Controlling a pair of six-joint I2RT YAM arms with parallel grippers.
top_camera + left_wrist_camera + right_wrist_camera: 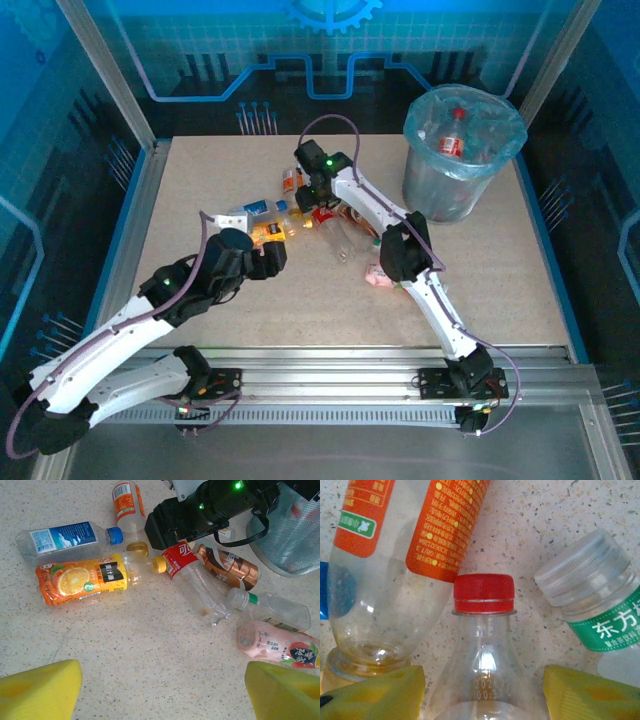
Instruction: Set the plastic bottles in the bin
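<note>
Several plastic bottles lie in a loose pile on the speckled table. Among them are a blue-label bottle (60, 539), an orange juice bottle (82, 577), a red-label clear bottle (192, 577), a brown-label bottle (227, 566) and a pink bottle (277, 645). My left gripper (162, 692) hovers open over bare table just short of the pile. My right gripper (484, 695) is down in the pile (318, 200). Its yellow pads (375, 692) stand on either side of a red-capped clear bottle (484, 645); contact is hidden. The bin (440, 185) stands at the back right with a bottle (452, 140) inside.
An orange-label bottle (427, 525) and a white-capped green-label bottle (600, 605) lie close beside the right gripper's fingers. A clear bottle (270, 609) lies near the pink one. Aluminium rails edge the table. Bare tabletop stretches at the front and left.
</note>
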